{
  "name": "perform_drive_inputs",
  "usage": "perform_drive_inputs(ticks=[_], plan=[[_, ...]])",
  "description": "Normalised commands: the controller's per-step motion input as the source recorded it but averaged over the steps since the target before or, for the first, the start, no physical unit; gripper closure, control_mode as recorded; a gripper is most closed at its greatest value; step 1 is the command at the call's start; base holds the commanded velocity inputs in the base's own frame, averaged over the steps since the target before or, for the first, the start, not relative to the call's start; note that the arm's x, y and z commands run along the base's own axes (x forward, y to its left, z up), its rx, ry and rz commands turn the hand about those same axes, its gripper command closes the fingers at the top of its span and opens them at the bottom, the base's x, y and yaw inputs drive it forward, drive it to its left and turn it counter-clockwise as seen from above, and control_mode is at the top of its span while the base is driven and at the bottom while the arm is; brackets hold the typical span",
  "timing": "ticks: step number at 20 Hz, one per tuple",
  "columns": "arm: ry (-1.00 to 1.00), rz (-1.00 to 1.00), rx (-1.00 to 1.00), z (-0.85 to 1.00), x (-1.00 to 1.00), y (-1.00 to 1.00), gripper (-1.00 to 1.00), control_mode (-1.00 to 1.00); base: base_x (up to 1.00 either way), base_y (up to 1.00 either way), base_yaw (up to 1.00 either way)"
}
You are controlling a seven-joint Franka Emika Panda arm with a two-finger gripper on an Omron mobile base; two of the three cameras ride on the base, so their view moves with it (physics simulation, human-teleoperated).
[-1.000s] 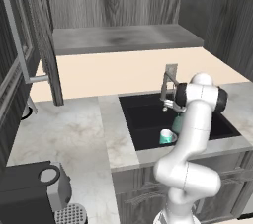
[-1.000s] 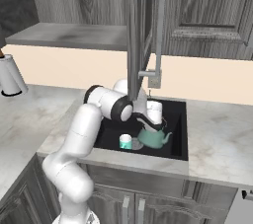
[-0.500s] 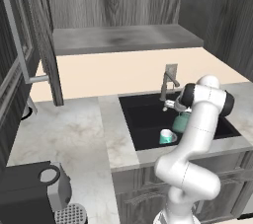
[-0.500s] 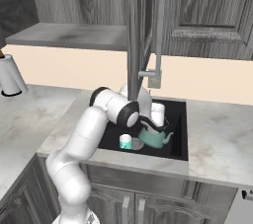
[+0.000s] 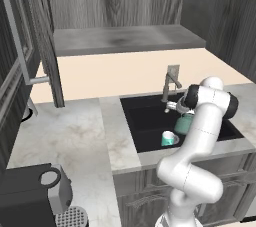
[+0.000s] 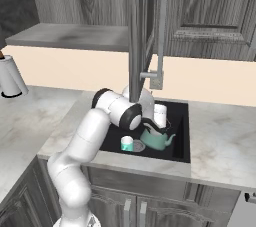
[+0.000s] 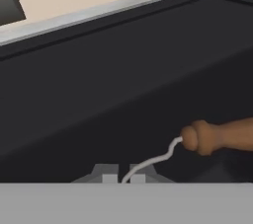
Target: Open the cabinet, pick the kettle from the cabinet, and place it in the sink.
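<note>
The teal kettle (image 6: 158, 137) (image 5: 183, 123) sits low in the black sink (image 6: 183, 138) (image 5: 144, 119), right of its drain. My gripper (image 7: 123, 177) is shut, its tips pinched on the thin white wire of the kettle's handle (image 7: 154, 160), which runs to a brown wooden grip (image 7: 213, 136). In the base views my wrist covers the fingers just above the kettle. The cabinet's left door (image 5: 46, 41) (image 6: 135, 31) stands swung open, its pale bar handle (image 5: 19, 35) (image 6: 161, 36) facing out. The right door (image 6: 210, 11) is open too.
A small teal cup (image 5: 168, 138) (image 6: 127, 144) stands in the basin left of the kettle. The grey faucet (image 5: 171, 84) rises at the basin's back rim. A dark coffee machine (image 5: 32, 191) sits at the counter's near left, a paper-towel roll (image 6: 10, 77) far left.
My arm has shifted slightly right and lower over the basin. The kettle has barely moved, and the gripper stays shut.
</note>
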Motion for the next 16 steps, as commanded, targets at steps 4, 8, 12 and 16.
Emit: perform_drive_inputs(ticks=[4, 8, 12, 16], plan=[[0.0, 0.0, 0.0, -0.49, -0.09, 0.06, 1.0, -1.0, 0.0, 0.0, 0.0], [0.0, 0.0, 0.0, -0.5, -0.13, 0.1, 1.0, -1.0, 0.0, 0.0, 0.0], [0.0, 0.0, 0.0, -0.51, -0.19, 0.15, 1.0, -1.0, 0.0, 0.0, 0.0], [0.0, 0.0, 0.0, -0.54, -0.23, 0.25, -1.0, -1.0, 0.0, 0.0, 0.0]])
